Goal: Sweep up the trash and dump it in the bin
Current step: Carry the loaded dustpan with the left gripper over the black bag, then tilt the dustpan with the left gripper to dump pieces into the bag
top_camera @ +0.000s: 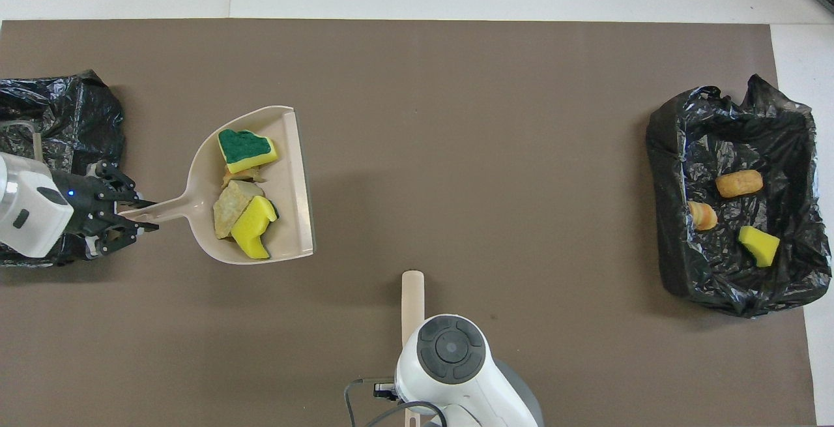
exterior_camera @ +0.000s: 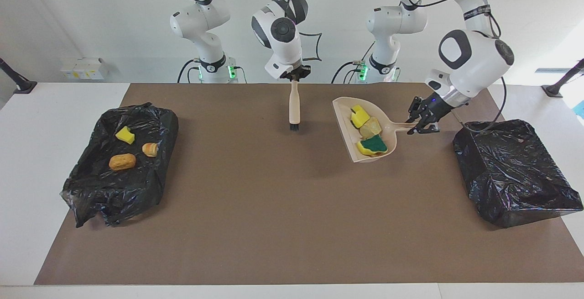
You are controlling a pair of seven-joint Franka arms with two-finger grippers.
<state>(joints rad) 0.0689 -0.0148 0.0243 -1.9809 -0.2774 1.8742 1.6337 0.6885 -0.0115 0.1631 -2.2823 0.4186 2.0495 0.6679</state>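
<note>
My left gripper (exterior_camera: 422,123) (top_camera: 140,212) is shut on the handle of the beige dustpan (exterior_camera: 346,123) (top_camera: 296,173). It holds the pan above the mat, beside the empty black-lined bin (exterior_camera: 506,162) (top_camera: 58,120) at the left arm's end. In the pan lies trash: a yellow scrap (exterior_camera: 358,116) (top_camera: 254,235), a tan chunk (exterior_camera: 370,127) (top_camera: 228,204) and a green-topped scrap (exterior_camera: 373,145) (top_camera: 245,148). My right gripper (exterior_camera: 294,76) is shut on the beige brush (exterior_camera: 294,105) (top_camera: 412,293), which hangs bristles down over the mat's middle. The arm hides that gripper in the overhead view.
A second black-lined bin (exterior_camera: 114,198) (top_camera: 664,153) at the right arm's end holds three scraps: yellow (exterior_camera: 124,135), striped orange (exterior_camera: 149,149) and tan-orange (exterior_camera: 122,162). A brown mat (exterior_camera: 273,207) covers the table between the bins.
</note>
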